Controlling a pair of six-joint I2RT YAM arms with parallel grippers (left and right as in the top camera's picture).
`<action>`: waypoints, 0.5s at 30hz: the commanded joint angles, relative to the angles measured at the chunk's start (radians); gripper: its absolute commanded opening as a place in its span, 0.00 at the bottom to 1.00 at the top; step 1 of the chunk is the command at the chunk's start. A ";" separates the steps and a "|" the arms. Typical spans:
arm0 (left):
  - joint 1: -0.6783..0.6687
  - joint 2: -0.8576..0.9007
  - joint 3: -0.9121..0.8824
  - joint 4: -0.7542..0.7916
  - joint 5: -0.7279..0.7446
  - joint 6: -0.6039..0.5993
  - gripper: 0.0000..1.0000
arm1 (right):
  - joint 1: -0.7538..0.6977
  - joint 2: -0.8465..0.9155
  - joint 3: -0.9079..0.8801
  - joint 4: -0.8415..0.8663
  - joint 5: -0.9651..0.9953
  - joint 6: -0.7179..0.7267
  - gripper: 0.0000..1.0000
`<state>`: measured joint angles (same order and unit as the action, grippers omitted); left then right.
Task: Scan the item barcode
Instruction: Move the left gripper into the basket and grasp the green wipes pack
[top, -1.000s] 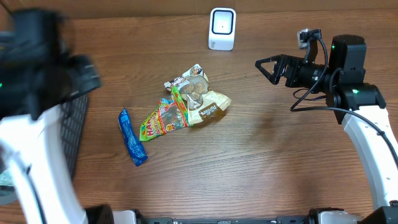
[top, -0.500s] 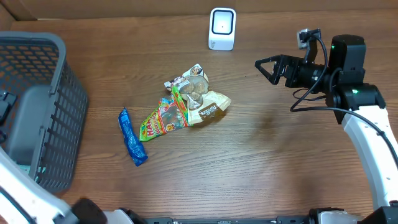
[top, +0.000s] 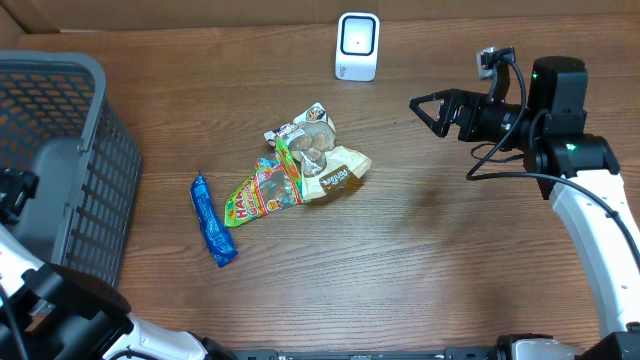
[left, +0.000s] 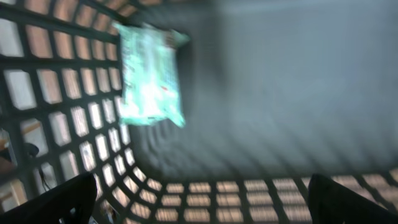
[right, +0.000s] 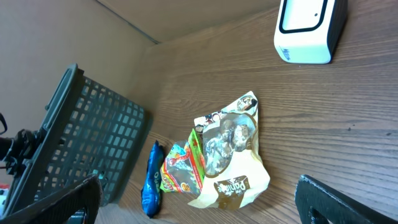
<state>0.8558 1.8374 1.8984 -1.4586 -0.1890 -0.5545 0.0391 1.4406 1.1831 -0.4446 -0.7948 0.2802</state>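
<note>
At frame centre, crinkly plastic snack packets (top: 310, 165) lie lower-left of my open right pincer (top: 428, 110), nearer arm; left pincer (left: 205, 202) open over grey lattice basket (top: 115, 190).

Dark wooden table (top: 420, 270) meets a plain tan wall (right: 62, 31).

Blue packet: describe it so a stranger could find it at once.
Start at the grey basket on the left. Between it and the pile of snack bags in the middle lies the blue packet, close beside the pile. It alone is long, narrow and solid blue.
</note>
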 joint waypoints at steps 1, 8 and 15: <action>0.066 -0.003 -0.096 0.047 -0.054 -0.037 1.00 | -0.001 -0.012 0.023 -0.004 0.017 -0.023 1.00; 0.138 -0.003 -0.353 0.262 -0.056 0.022 1.00 | -0.001 -0.012 0.023 -0.003 0.020 -0.023 1.00; 0.145 -0.003 -0.515 0.463 -0.083 0.071 1.00 | -0.001 -0.012 0.023 -0.003 0.020 -0.023 1.00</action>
<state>0.9974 1.8374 1.4376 -1.0367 -0.2325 -0.5205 0.0391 1.4406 1.1831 -0.4500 -0.7795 0.2672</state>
